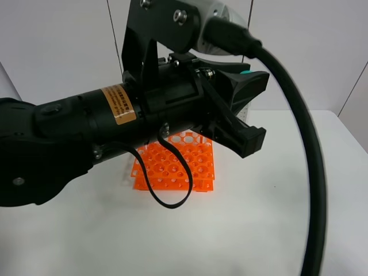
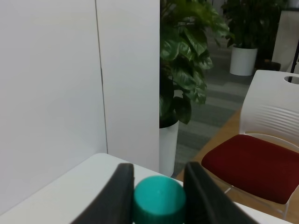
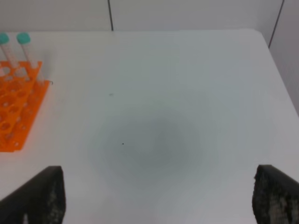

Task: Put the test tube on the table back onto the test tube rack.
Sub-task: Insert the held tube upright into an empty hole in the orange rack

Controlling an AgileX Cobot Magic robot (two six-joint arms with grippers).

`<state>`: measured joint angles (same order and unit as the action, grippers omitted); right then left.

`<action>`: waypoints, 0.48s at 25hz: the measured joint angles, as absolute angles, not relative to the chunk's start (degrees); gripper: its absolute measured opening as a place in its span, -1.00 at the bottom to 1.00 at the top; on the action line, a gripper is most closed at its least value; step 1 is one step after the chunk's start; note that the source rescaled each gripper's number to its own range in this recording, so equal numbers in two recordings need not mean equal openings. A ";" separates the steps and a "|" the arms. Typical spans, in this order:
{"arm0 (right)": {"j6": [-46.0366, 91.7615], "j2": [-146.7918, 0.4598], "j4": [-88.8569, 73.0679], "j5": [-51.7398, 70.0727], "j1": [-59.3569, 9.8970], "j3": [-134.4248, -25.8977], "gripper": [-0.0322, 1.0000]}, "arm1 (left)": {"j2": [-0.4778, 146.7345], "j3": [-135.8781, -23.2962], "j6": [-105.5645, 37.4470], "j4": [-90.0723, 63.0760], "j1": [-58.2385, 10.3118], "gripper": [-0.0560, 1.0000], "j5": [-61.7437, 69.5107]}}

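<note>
My left gripper (image 2: 159,196) is shut on the teal cap of a test tube (image 2: 159,199); the tube's body is hidden below the frame. In the high view the left arm fills the picture, raised above the table (image 1: 259,224), with its gripper (image 1: 253,109) up over the orange test tube rack (image 1: 172,164), which it partly hides. A bit of teal (image 1: 246,71) shows by the fingers. The right wrist view shows the rack (image 3: 16,109) with two teal-capped tubes (image 3: 23,39) standing in it. My right gripper (image 3: 159,200) is open wide and empty above bare table (image 3: 163,93).
A black cable (image 1: 313,172) from the left arm loops down the right side of the high view. The table's far edge (image 3: 187,31) meets white wall panels. Beyond it stand a red-seated chair (image 2: 254,163) and potted plants (image 2: 182,70).
</note>
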<state>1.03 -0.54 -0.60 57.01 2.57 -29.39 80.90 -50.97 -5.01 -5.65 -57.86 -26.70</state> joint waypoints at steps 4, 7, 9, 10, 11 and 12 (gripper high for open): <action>1.03 0.29 -0.38 58.02 2.49 -28.52 0.92 | 80.90 -50.97 -5.22 -5.65 -57.86 -0.89 -26.70; 0.98 0.37 -0.38 58.02 2.49 -28.49 0.92 | 80.90 -50.97 -5.27 -5.65 -57.86 -0.89 -26.70; 0.98 0.37 -0.36 58.06 2.49 -28.43 0.92 | 80.90 -50.97 -5.33 -5.65 -57.86 -0.89 -26.70; 0.98 0.37 0.00 58.06 2.49 -28.43 0.92 | 80.90 -50.97 -5.38 -5.65 -57.86 -0.89 -26.70; 0.98 0.37 0.00 58.06 2.49 -28.43 0.92 | 80.90 -50.97 -5.38 -5.65 -57.86 -0.89 -26.70; 0.98 0.37 0.00 58.06 2.49 -28.43 0.92 | 80.90 -50.97 -5.38 -5.65 -57.86 -0.89 -26.70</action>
<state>0.98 0.37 0.00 58.06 2.49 -28.43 80.90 -50.97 -5.38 -5.65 -57.86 -26.70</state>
